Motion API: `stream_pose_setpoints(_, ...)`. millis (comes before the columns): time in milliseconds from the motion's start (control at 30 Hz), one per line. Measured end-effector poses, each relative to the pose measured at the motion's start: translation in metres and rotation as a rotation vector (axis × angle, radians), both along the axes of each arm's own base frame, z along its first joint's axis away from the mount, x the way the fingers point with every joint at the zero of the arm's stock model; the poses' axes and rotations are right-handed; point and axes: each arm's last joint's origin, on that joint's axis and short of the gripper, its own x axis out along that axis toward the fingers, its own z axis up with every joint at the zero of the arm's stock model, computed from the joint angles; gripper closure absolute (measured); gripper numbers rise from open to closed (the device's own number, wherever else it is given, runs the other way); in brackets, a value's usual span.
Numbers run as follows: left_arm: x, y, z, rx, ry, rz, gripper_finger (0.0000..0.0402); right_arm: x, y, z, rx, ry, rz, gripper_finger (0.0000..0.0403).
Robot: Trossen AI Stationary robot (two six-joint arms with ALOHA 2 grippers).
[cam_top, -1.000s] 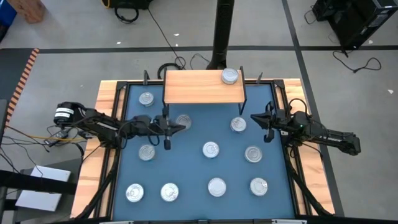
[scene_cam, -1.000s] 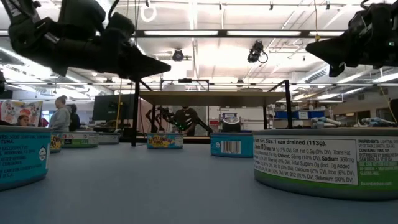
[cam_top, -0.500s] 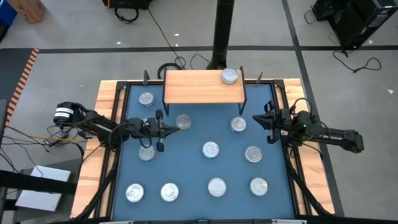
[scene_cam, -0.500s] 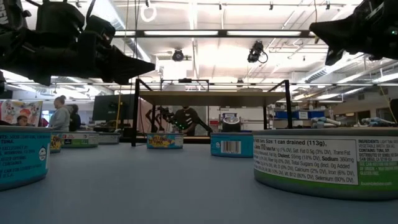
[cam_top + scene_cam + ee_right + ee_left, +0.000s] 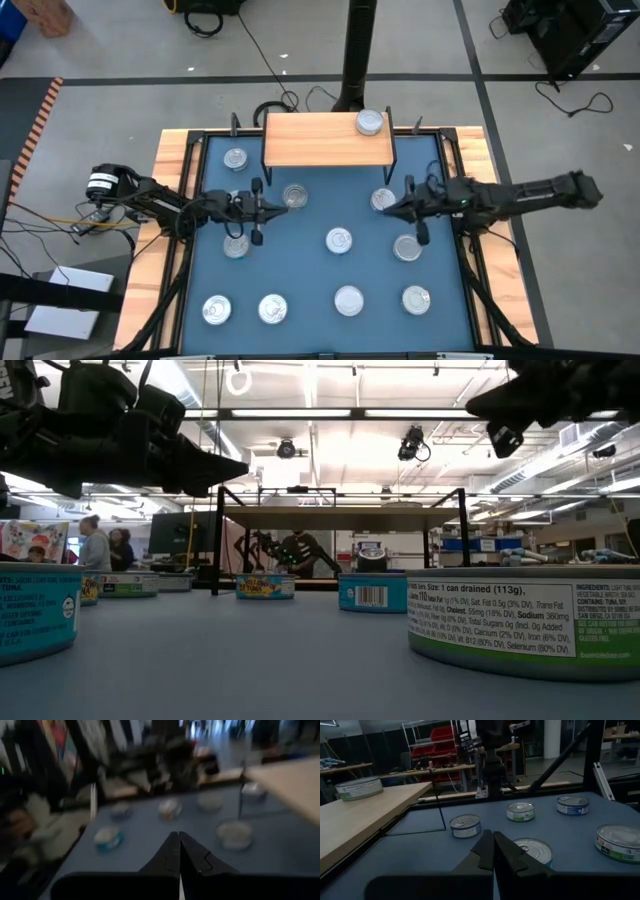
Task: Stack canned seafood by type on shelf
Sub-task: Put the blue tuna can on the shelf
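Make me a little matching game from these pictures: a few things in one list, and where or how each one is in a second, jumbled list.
Things:
1. left hand
2. right hand
3. lone can
4. shelf

Places or states:
A. on top of the shelf, near its right end
B. shut and empty, beside a can under the shelf's front edge
C. at the mat's far edge, light wood on black legs
D. shut and empty, reaching in from the right

Pairs: 1-B, 2-D, 3-A, 4-C
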Motion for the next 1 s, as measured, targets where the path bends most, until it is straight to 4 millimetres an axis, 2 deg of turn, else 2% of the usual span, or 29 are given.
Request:
stream_pose_setpoints(267, 0.0, 0.0, -0.004, -0.001, 0.038, -0.001, 0.0397, 0.036, 0.033, 0.019, 0.047, 0.338, 0.088, 0.0398)
stream_pose_setpoints(567, 0.0, 0.0, -0.004, 0.016, 0.039, -0.001, 0.0397, 0.049, 0.071, 0.024, 0.045, 0.685, 0.16, 0.0379)
stream_pose_setpoints(767, 0.0, 0.0, -0.004, 0.019, 0.047, -0.001, 0.0397, 0.052, 0.09, 0.008, 0.132, 0.854, 0.195, 0.0342)
stream_pose_setpoints(1000, 0.0, 0.0, -0.005, 0.024, 0.049, 0.003, 0.0397, 0.053, 0.112, -0.017, 0.134, 1.032, 0.257, 0.0304)
